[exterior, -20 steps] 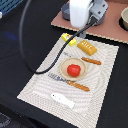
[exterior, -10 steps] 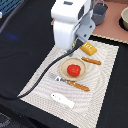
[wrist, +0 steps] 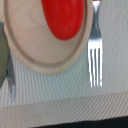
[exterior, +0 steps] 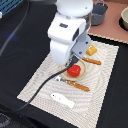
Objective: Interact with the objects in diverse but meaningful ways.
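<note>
The red tomato-like ball [exterior: 74,70] lies on the round tan plate [exterior: 82,74]; in the wrist view the ball [wrist: 62,17] covers part of the plate [wrist: 42,52]. My gripper [exterior: 71,61] hangs well above the plate and the ball. The arm's white body hides its fingers, and no fingertip shows clearly in the wrist view. The orange ridged block [exterior: 91,50] lies on the mat past the plate. The white fish-like piece [exterior: 62,100] lies near the mat's front edge. The yellow packet is hidden behind the arm.
Wooden-handled cutlery lies either side of the plate: a knife [exterior: 92,61] and a fork [exterior: 76,84], the fork's tines also in the wrist view [wrist: 95,57]. A grey pot and a bowl [exterior: 123,18] stand at the back on the exterior view's right. A cable [exterior: 35,92] crosses the striped mat [exterior: 102,100].
The arm has come forward and down over the plate. It now covers the yellow packet, which showed before. The toys have not moved.
</note>
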